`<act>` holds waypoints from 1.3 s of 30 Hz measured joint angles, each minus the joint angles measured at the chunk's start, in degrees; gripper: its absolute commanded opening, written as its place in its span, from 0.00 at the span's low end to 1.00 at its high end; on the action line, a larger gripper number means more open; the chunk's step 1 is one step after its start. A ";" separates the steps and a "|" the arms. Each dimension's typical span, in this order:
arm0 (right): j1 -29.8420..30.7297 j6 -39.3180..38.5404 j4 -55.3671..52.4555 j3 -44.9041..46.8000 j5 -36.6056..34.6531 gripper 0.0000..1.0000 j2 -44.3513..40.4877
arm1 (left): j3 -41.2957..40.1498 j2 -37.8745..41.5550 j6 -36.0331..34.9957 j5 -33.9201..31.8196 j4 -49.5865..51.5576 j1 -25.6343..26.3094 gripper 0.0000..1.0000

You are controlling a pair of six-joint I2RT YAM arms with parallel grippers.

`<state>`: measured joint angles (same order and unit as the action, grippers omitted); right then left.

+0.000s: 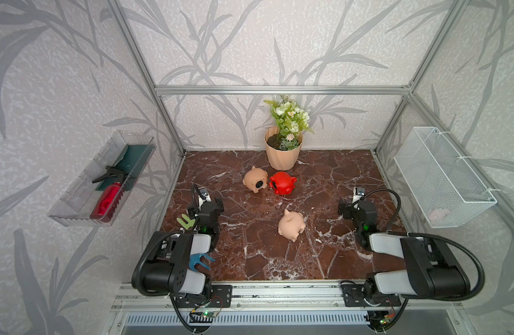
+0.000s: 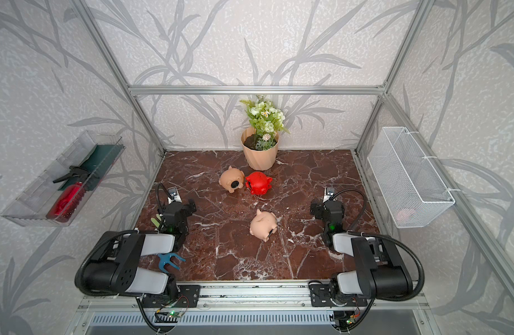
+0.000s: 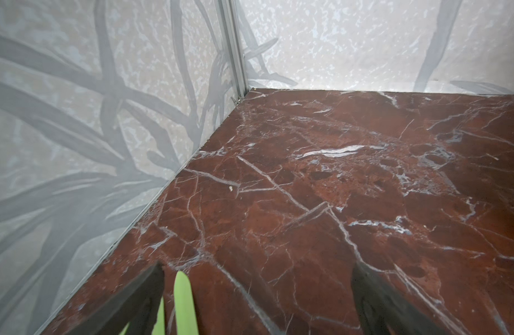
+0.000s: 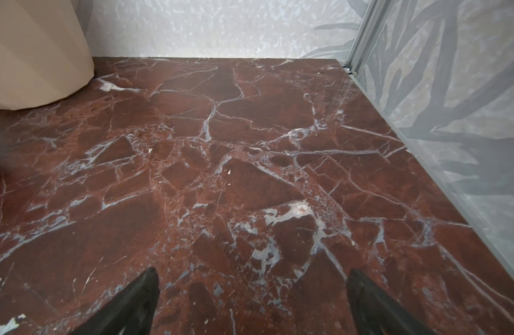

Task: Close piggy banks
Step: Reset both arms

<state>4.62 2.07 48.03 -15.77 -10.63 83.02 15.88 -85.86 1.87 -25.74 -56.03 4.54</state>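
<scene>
Both arms are folded back and tucked at the front rail. The left arm (image 1: 174, 261) sits at the left edge of the marble table (image 1: 250, 255), elbow raised, forearm pointing toward the back wall. The right arm (image 1: 418, 261) mirrors it at the right edge.

In the left wrist view the left gripper (image 3: 258, 269) has its fingers spread wide over bare marble with nothing between them. A prong of the green tool (image 3: 183, 301) shows just beside one finger. The right gripper (image 4: 253, 272) is the same: fingers wide, nothing held, low over bare table.

Both top views show all three piggy banks on the table, none near a gripper. The far tan pig (image 1: 255, 179) lies tipped, with a dark round spot on its underside facing the camera. The red pig (image 1: 282, 183) is right beside it; cannot tell if they touch. Both lie just in front of the flowerpot (image 1: 283, 150). The near tan pig (image 1: 291, 224) lies mid-table, between the two grippers and closer to the right one. The blue tool (image 1: 200, 260) lies by the left arm.
</scene>
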 measured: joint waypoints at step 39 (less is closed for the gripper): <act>-0.39 -4.79 8.13 -4.44 12.17 0.99 8.63 | 4.98 -4.63 0.72 4.92 0.15 -2.84 0.99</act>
<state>4.23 -2.72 56.16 -20.21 1.54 91.66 20.86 -90.50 2.59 -20.82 -55.88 1.69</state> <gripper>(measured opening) 0.991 0.994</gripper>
